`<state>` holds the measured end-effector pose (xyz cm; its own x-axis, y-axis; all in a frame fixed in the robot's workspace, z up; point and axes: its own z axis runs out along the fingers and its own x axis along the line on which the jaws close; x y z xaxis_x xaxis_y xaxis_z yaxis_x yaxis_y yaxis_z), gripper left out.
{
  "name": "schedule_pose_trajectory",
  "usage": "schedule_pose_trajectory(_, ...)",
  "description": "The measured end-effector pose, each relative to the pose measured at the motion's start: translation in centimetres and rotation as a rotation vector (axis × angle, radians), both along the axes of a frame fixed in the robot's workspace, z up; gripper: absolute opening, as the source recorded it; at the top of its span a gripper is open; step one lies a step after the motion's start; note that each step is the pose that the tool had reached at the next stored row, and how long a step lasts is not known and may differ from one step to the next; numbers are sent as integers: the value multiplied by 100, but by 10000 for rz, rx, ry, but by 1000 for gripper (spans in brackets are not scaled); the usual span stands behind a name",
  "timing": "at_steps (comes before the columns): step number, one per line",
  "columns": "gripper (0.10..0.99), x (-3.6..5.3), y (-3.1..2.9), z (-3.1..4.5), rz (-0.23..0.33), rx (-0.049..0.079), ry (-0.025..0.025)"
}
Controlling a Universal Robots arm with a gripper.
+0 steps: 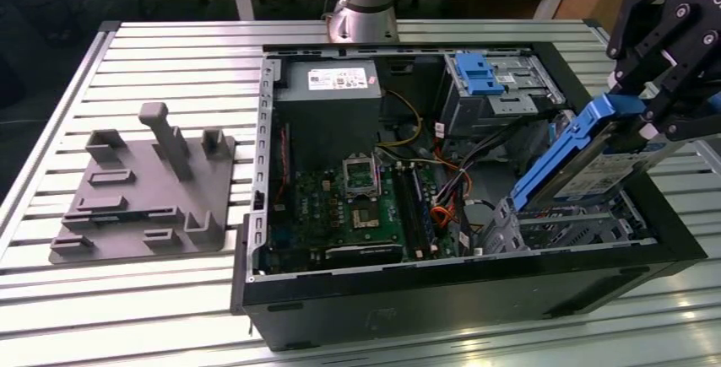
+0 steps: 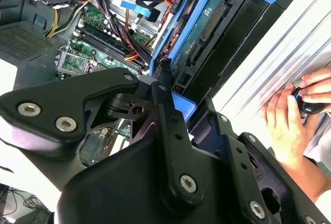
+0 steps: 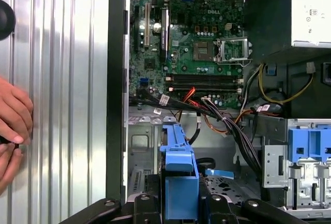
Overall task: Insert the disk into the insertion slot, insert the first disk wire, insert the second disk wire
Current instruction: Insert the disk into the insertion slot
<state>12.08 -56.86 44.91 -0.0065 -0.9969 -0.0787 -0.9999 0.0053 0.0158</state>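
Gripper (image 1: 647,118) – clenched on the upper end of the disk (image 1: 586,173), fingers closed over the blue carrier's end tab. We see the same hold in the second wrist view, with the drive's circuit-board side and connector facing the camera.

The disk hangs steeply tilted at the exterior view's right end of the computer case (image 1: 451,287). Its lower end is down at the mouth of the insertion slot (image 1: 575,223). We cannot tell whether it touches the metal. It is not seated, and no disk wire is plugged in.

Risks, as we judge them:
- The disk is held by one end only, so a knock at the far end could twist the carrier in the fingers.
- With this tilt, the carrier's lower edge could catch on the perforated wall and jam rather than slide.
- The loose wires (image 3: 232,131) run just beside the bay – one could be pinched under the disk.

Farther in stand the grey cage with its blue latch (image 1: 501,80), the motherboard (image 1: 360,207) and the power supply (image 1: 327,80), none of them close to the disk.

Outside the case, a person's hand (image 2: 287,123) rests on the slatted table (image 1: 169,46) near the case wall. It is close to the arm's working space and could be struck. The grey fixture plate (image 1: 141,190) lies well apart.
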Motion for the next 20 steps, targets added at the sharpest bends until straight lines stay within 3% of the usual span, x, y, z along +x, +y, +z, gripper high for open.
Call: schedule_pose_trajectory(20,361,-10,-14,-68,30,-17,0)
